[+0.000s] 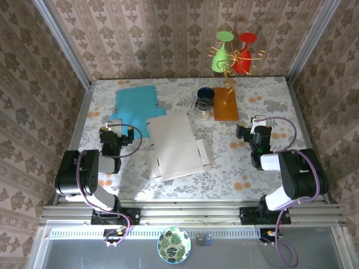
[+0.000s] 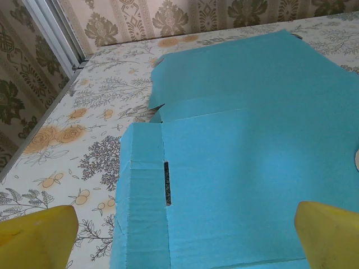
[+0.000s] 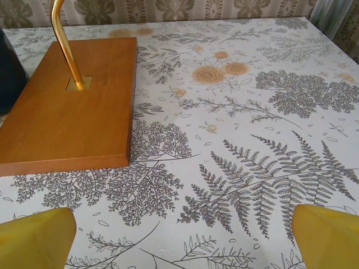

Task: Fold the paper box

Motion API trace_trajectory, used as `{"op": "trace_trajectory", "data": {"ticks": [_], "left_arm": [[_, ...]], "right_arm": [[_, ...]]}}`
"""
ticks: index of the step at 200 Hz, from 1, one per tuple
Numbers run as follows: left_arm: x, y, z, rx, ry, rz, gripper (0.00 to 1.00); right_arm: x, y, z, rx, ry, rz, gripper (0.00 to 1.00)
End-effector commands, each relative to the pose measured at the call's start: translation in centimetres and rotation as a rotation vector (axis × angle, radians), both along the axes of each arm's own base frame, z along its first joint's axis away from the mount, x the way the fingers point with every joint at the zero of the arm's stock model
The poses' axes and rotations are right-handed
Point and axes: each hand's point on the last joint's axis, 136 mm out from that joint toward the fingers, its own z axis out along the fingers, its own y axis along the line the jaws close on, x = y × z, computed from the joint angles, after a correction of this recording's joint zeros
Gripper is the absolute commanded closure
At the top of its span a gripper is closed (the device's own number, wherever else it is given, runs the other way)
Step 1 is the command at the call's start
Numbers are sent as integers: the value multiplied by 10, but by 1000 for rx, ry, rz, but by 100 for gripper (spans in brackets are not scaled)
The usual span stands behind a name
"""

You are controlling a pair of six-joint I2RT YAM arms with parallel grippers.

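A flat, unfolded beige paper box point(image 1: 176, 144) lies in the middle of the table. A flat blue paper box blank point(image 1: 136, 105) lies at the back left, and in the left wrist view the blue blank point(image 2: 252, 151) spreads out with a narrow slot beside one crease. My left gripper point(image 1: 116, 124) sits at the blue blank's near left corner. In its own view the left gripper point(image 2: 185, 238) is open above the blue sheet, holding nothing. My right gripper point(image 1: 256, 122) rests at the right, and the right gripper point(image 3: 182, 238) stands open over bare tablecloth.
An orange wooden base point(image 1: 225, 103) carries a gold wire stand with a green cup point(image 1: 220, 56) and a red cup point(image 1: 244, 53); the base point(image 3: 67, 106) is just ahead-left of my right gripper. A dark cup and a glass jar point(image 1: 203, 103) stand beside it. Walls enclose three sides.
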Motion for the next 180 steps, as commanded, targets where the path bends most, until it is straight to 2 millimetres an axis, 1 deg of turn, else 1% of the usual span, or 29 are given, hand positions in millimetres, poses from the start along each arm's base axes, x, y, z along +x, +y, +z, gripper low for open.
{"op": "trace_trajectory", "data": {"ticks": [1,15,35,41,63,72,77,89,95,102,106,107,109,117,125,140,154,160,168,180], "left_arm": [[2,0,6,7,-19,10,0],[3,3,6,8,-15,28,0],[5,25,6,-4,-5,156,0],[4,27,6,-8,-1,165,0],[3,25,6,3,-11,160,0],[0,25,10,20,-38,177,0],[-3,25,12,33,-50,189,0],[-8,14,17,63,-87,157,0],[-10,9,19,81,-102,145,0],[-14,8,21,81,-127,137,0],[-16,7,22,81,-139,132,0],[-16,6,22,82,-142,129,0],[-17,5,23,85,-146,124,0],[-20,1,23,87,-151,112,0],[-21,2,26,93,-160,118,0],[-27,14,44,130,-187,242,0],[-30,13,59,152,-194,256,0],[-30,10,66,164,-192,254,0],[-28,0,85,181,-227,220,0],[-24,-18,121,209,-308,179,0]], "right_arm": [[6,-3,12,-4,-45,-21,0],[5,-3,11,-4,-44,-22,0],[5,-3,11,-5,-43,-22,0],[6,-3,11,-5,-42,-21,0],[5,-3,12,-4,-44,-20,0],[5,-2,12,-3,-46,-16,0],[6,-1,14,-3,-51,-11,0],[6,4,24,-4,-35,21,0],[6,3,29,-7,-20,14,0],[5,-1,36,-11,-20,-9,0],[4,-2,35,-14,-9,-18,0],[4,-2,41,-13,-25,-20,0],[3,-3,46,-14,-36,-25,0],[0,-5,53,-12,-45,-39,0],[-2,-6,58,-11,-61,-39,0],[-7,-5,70,-3,-98,-40,0],[-11,-5,89,8,-132,-49,0],[-12,-4,102,5,-150,-54,0],[-15,-2,124,-6,-180,-63,0],[-22,4,161,-13,-213,-71,0]]}}
